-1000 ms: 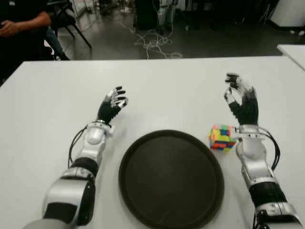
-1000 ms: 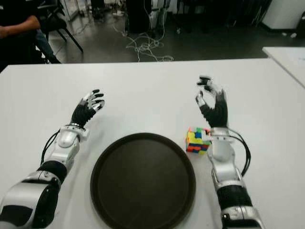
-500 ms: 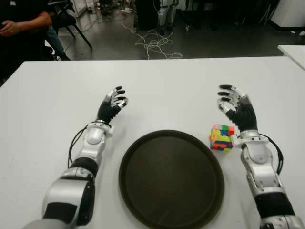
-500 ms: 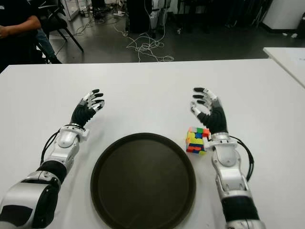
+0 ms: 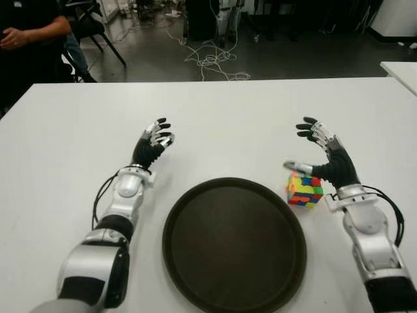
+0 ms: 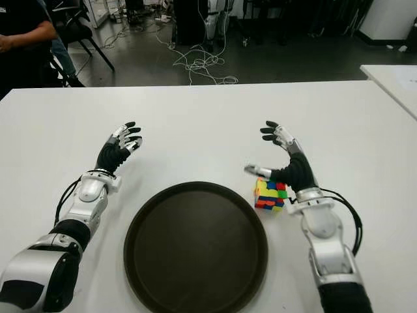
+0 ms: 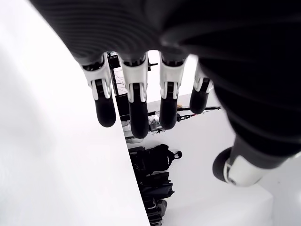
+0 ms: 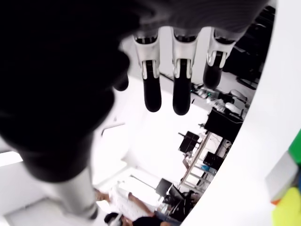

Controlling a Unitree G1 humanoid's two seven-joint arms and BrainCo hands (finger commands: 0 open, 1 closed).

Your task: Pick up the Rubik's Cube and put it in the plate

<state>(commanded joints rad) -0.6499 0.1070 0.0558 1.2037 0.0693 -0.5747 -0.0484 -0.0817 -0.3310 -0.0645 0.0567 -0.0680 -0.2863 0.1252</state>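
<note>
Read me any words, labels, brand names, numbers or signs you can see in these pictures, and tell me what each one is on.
There is no readable text.
Rubik's Cube: plain coloured squares, no lettering.
Plate: plain dark surface, no mark.
Table: bare white, nothing printed.
Right hand, open by the cube, and left hand, open left of the plate: no visible label or number.
Background gear beyond the table: no text can be made out.

- Left hand [image 5: 151, 145]: black palm covering, silver finger segments, black rounded fingertips [image 7: 105, 112].
- Right hand [image 5: 324, 158]: same build, black with silver segments.
- Forearms [image 5: 124, 199]: silver-grey shells with black ribbed joint sections.
- Black cables [image 5: 99, 199] loop from each wrist along the forearm.
</note>
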